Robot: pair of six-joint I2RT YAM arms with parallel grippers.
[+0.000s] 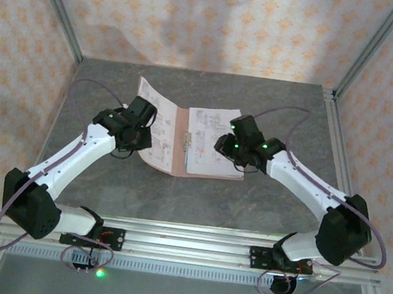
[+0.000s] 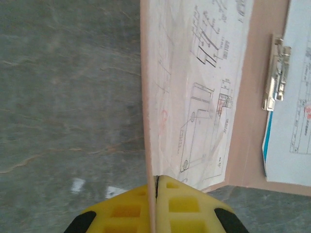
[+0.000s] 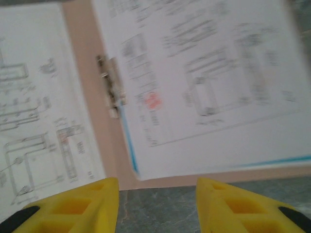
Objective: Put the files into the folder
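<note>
The pinkish-brown folder [image 1: 179, 143] lies open in the middle of the table. Its left flap [image 2: 146, 97] is raised on edge, with a printed sheet [image 2: 194, 97] against its inner face. My left gripper [image 2: 156, 182] is shut on the outer edge of that flap. On the right half lies a stack of white printed files [image 3: 204, 87] over a teal-blue sheet [image 3: 127, 141], beside the metal fastener [image 3: 111, 87]. My right gripper [image 3: 157, 187] hovers open over the folder's right half, holding nothing. From above, both grippers [image 1: 144, 122] [image 1: 229, 148] flank the fold.
Grey marbled tabletop [image 1: 197, 198] surrounds the folder. Aluminium frame posts [image 1: 56, 5] stand at the back corners, and a rail [image 1: 192, 233] runs along the near edge. Patterned walls enclose the space.
</note>
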